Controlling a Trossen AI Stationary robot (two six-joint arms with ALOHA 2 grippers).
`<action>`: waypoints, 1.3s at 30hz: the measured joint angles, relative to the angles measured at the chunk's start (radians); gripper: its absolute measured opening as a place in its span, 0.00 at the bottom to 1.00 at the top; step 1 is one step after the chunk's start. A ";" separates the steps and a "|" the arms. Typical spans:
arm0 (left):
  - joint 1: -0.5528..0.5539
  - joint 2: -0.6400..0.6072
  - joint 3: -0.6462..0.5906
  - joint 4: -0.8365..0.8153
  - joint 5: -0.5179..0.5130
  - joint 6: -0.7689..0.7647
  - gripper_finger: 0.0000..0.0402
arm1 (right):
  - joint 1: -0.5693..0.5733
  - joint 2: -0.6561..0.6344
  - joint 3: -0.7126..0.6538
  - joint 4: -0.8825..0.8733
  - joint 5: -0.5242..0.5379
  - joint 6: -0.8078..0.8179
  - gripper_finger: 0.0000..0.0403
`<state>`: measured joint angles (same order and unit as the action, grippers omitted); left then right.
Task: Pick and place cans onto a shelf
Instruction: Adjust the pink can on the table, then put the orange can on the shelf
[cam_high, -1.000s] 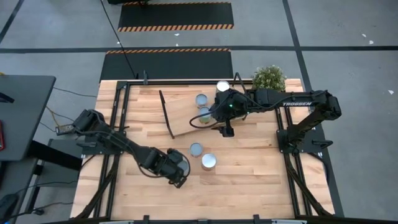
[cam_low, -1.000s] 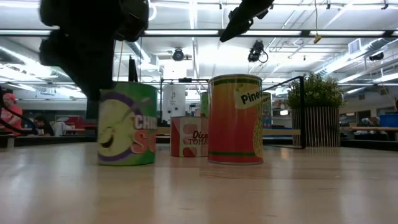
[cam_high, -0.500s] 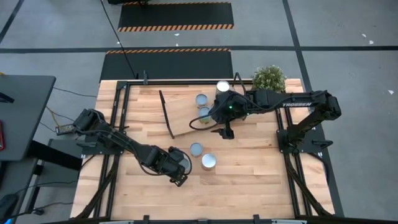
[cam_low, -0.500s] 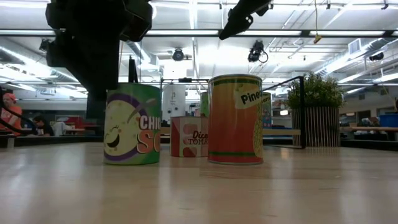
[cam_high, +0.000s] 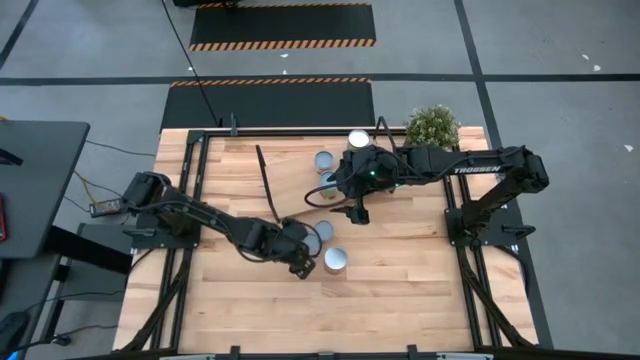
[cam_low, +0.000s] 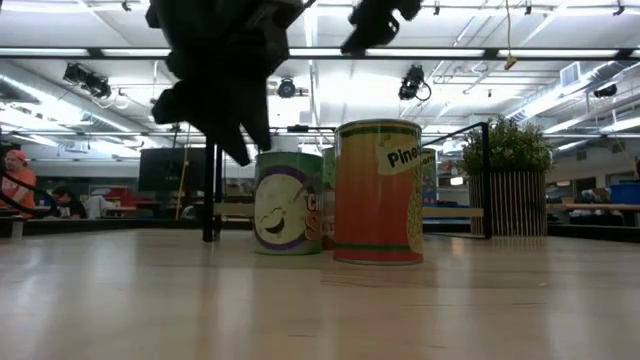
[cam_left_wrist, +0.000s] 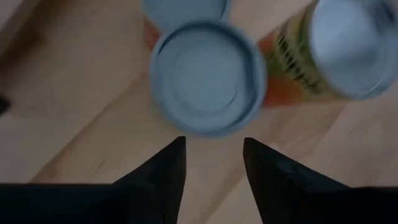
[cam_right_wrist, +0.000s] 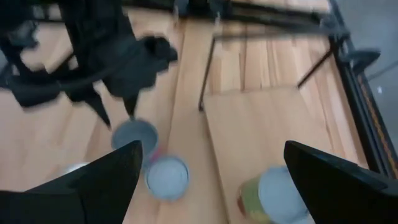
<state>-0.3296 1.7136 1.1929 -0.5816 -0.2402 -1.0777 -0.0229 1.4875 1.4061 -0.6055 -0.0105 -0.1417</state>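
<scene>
My left gripper (cam_high: 303, 252) is open low over the table's middle. Its fingertips (cam_left_wrist: 212, 146) stand close by the near-left side of a green-and-purple can with a pale-blue top (cam_left_wrist: 208, 78) (cam_high: 320, 232) (cam_low: 290, 200). An orange pineapple can (cam_high: 336, 260) (cam_low: 378, 190) stands upright on the table beside it. Another pale-topped can (cam_left_wrist: 186, 6) shows just beyond. My right gripper (cam_high: 357, 208) (cam_right_wrist: 212, 149) is wide open and empty, raised over the right end of the shelf (cam_high: 295, 185). Two cans (cam_high: 324, 160) (cam_high: 328, 181) stand on the shelf board. My left gripper comes at the green-and-purple can slanting down from the table's left. Its fingertips (cam_left_wrist: 177, 149) are narrower apart than the can is wide and stand at the can's side at about the height of the rim (cam_left_wrist: 205, 132). I cannot tell whether they touch it.
A further can (cam_high: 358, 139) stands near the far edge by the right arm. A small potted plant (cam_high: 433, 125) stands at the far right corner. The shelf's black frame end (cam_high: 268, 185) rises left of the board. Bare tabletop (cam_high: 400, 290) lies at the near right.
My left gripper has gone toward the table's right and far edge, up to the green-and-purple can. That can has slid upright a little toward the far right and now stands beside the pineapple can in the low view. My right gripper has drifted slightly toward the left.
</scene>
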 joint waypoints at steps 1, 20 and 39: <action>0.004 -0.003 -0.001 -0.010 0.034 0.007 0.40 | -0.002 0.000 -0.001 -0.021 0.001 0.000 0.99; -0.145 -0.057 -0.072 0.010 -0.168 -0.166 0.24 | 0.025 0.001 -0.213 0.115 -0.068 -0.037 0.99; -0.124 -0.082 -0.300 0.533 -0.134 -0.224 0.13 | 0.030 0.069 -0.139 0.188 -0.066 0.072 0.99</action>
<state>-0.4536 1.6312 0.8930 -0.0487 -0.3738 -1.3016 0.0073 1.5560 1.2668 -0.4175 -0.0769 -0.0700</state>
